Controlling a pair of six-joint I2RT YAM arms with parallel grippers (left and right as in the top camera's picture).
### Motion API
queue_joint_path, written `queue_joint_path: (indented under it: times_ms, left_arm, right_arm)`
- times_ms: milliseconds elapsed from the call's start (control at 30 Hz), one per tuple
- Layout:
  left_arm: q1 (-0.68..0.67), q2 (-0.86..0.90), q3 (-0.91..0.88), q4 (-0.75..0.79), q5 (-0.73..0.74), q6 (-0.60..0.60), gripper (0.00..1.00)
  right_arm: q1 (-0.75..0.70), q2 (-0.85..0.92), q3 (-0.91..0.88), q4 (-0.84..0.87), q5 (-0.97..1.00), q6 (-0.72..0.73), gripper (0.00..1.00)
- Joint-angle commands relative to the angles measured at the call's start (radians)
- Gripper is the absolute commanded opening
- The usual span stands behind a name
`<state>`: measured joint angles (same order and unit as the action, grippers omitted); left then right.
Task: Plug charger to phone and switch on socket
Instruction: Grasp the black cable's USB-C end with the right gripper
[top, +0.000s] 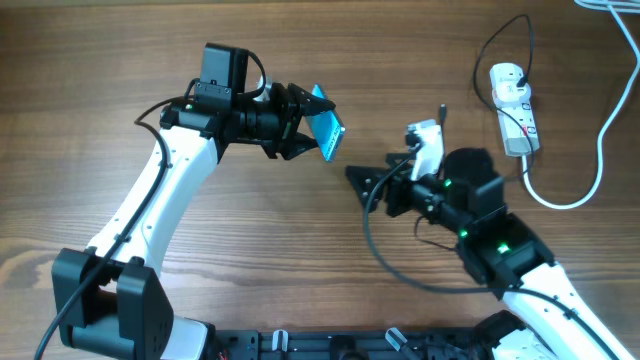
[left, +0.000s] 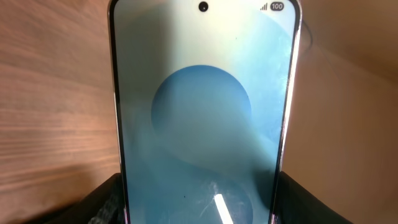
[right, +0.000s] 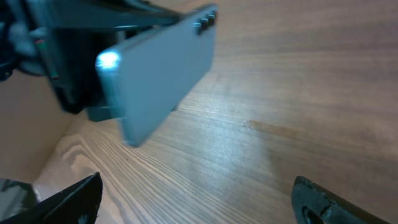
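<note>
My left gripper (top: 300, 122) is shut on the phone (top: 326, 122) and holds it tilted above the table. In the left wrist view the phone's teal screen (left: 202, 106) fills the frame between the fingers (left: 199, 208). My right gripper (top: 362, 182) is open and empty just right of the phone and lower. Its fingers (right: 199, 202) frame bare wood, with the phone's back (right: 161, 68) up left. The white socket (top: 513, 122) lies at the far right. The charger's thin black cable (top: 497, 45) loops from it. A small black tip (top: 441, 110) shows by the right wrist.
A thicker white cable (top: 600, 150) curves from the socket to the table's right edge. A black cable (top: 375, 245) loops on the wood beside the right arm. The wooden table (top: 300, 260) shows between the two arms.
</note>
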<state>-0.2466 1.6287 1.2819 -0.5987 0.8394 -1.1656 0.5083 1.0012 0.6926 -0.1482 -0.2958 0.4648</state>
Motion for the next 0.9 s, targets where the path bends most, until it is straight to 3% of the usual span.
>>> queue_joint_path:
  times_ms: [0,300,467,667,867]
  left_arm:
    - [0.001,-0.026,0.002,-0.003,-0.105,-0.002,0.57]
    - [-0.055,-0.026,0.002,-0.003,-0.124,-0.003,0.59]
    - [-0.057,-0.026,0.002,-0.003,-0.129,-0.002,0.59]
    - [-0.072,-0.026,0.002,-0.003,-0.165,-0.003,0.59]
    - [-0.119,-0.026,0.002,-0.003,-0.186,-0.003,0.59]
  right_arm:
    - [0.071,0.008,0.01,0.074,0.153,0.024,1.0]
    - [0.078,0.285,0.01,0.425,0.085,0.115,0.96]
    - [0.078,0.317,0.01,0.465,0.145,0.12,0.73]
    - [0.085,0.355,0.01,0.502,0.143,0.167,0.68]
    - [0.136,0.357,0.01,0.497,0.229,0.166,0.55]
